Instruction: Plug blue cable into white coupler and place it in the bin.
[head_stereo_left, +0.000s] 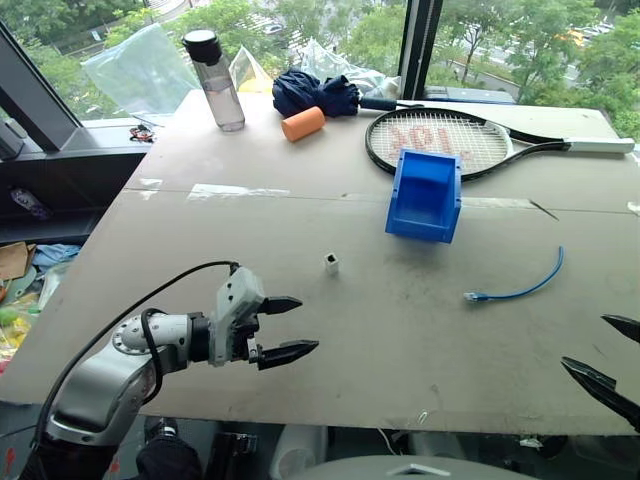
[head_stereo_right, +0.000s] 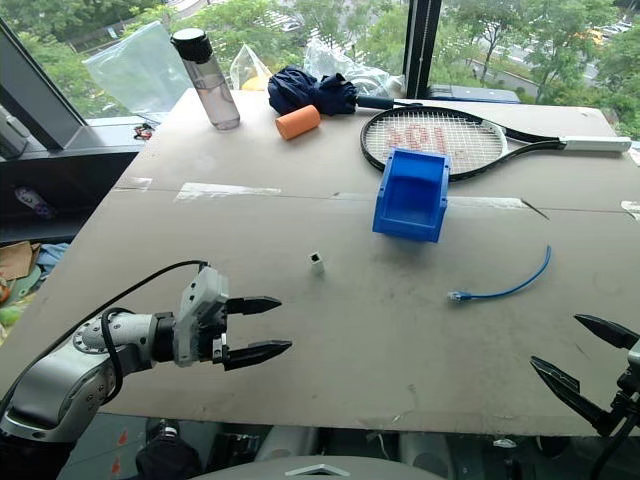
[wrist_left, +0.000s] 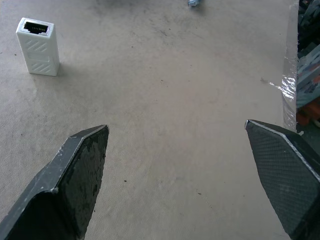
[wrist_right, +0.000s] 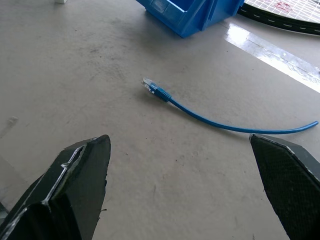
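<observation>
We saw the left gripper (head_stereo_left: 289, 327) hovering low over the near left part of the table (head_stereo_left: 300, 220), its two black fingers spread wide apart and holding nothing. Ahead of it and a little toward the middle of the table stood the white coupler (head_stereo_left: 331, 263), upright on one end, apart from the fingers; in the left wrist view its dark socket opening faced upward and the block (wrist_left: 37, 46) stood beyond the fingertips, off to one side.

The right gripper (head_stereo_right: 580, 362) hung at the near right edge of the table, its fingers likewise spread wide and empty. Just beyond it lay the blue cable (head_stereo_left: 520, 288), flat on the table in a shallow curve, its clear plug (wrist_right: 149, 85) at the end nearer the coupler. The cable touched neither gripper.

Farther from both grippers, past the coupler and the cable, sat the blue bin (head_stereo_left: 426, 195), its open side turned up and toward us, with nothing that we could make out inside. Behind the bin lay a tennis racket (head_stereo_left: 450, 140), its head just beside the bin's far wall. Toward the far edge we also noted a clear water bottle (head_stereo_left: 215, 80) with a black cap, an orange foam cylinder (head_stereo_left: 303, 123), and a folded dark blue umbrella (head_stereo_left: 315, 93).
</observation>
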